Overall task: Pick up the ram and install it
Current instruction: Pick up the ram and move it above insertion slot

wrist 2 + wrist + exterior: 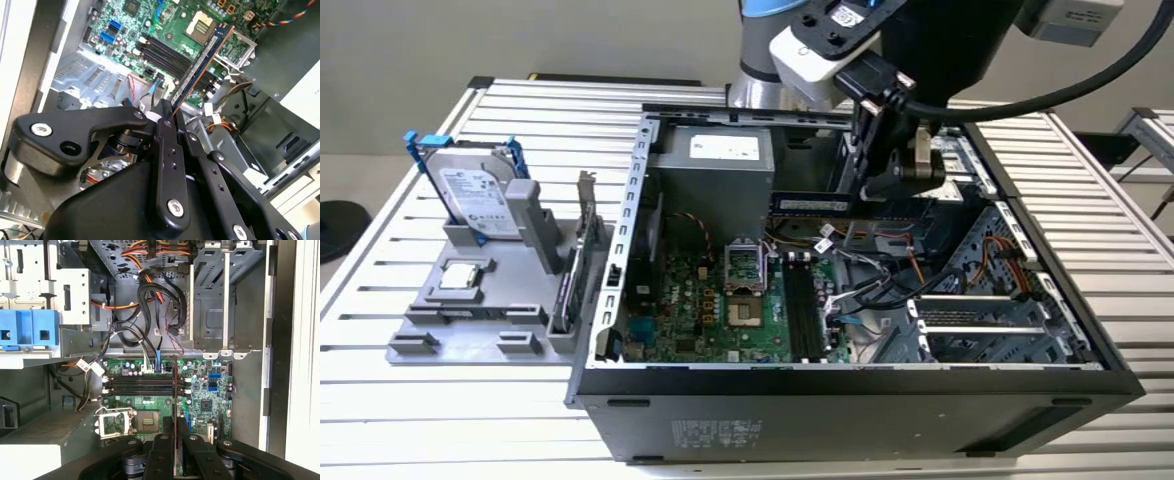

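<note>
Ram is clamped near its middle in gripper jaws, above the memory slots inside the case. Risk: it appears to lie crosswise to the slots, so you could jam it if you lower it unturned.

Counted across the views: one silver slatted aluminium table; one open dark-grey metal computer case; one green motherboard; four long black memory slots; one long, narrow blue-green ram stick; one black two-fingered gripper; one grey plastic parts holder; one silver hard drive in a blue frame; one upright expansion card with a metal bracket; one small square silver processor chip.
</note>
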{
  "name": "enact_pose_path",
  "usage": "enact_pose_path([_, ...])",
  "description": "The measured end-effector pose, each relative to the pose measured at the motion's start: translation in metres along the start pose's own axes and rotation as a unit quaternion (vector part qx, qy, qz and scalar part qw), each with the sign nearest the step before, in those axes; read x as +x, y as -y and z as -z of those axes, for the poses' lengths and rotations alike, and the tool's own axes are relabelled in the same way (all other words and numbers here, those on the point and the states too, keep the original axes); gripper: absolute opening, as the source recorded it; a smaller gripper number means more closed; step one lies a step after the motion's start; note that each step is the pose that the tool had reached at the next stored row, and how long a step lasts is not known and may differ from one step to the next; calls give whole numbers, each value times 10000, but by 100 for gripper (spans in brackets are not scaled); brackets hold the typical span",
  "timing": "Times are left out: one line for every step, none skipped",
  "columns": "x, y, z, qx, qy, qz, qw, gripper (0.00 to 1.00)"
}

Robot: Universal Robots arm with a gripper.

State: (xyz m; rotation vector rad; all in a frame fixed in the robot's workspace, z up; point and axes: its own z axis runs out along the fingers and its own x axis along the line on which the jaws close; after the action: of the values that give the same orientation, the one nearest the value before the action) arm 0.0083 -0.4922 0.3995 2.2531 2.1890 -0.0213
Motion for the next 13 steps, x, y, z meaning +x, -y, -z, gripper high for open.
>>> enact_pose_path([36, 1, 0, 0, 1, 0, 10000, 0])
enact_pose_path([70, 2, 1, 0, 3, 0, 10000, 0])
enact_pose_path([97, 3, 1, 0, 3, -2, 10000, 0])
enact_pose_path([106, 3, 1, 0, 4, -19, 10000, 0])
enact_pose_path([106, 3, 0, 1, 3, -76, 10000, 0])
enact_pose_path([106, 3, 0, 1, 2, -156, 9999, 0])
enact_pose_path([106, 4, 0, 2, 2, -238, 9997, 0])
enact_pose_path([107, 4, -1, 3, 0, -324, 9995, 0])
enact_pose_path([107, 4, -1, 4, -1, -412, 9992, 0])
enact_pose_path([107, 4, -2, 5, -1, -507, 9987, 0])
enact_pose_path([107, 4, -3, 6, -3, -597, 9982, 0])
enact_pose_path([107, 4, -3, 7, -3, -686, 9976, 0])
enact_pose_path([107, 4, -3, 8, -4, -776, 9970, 0])
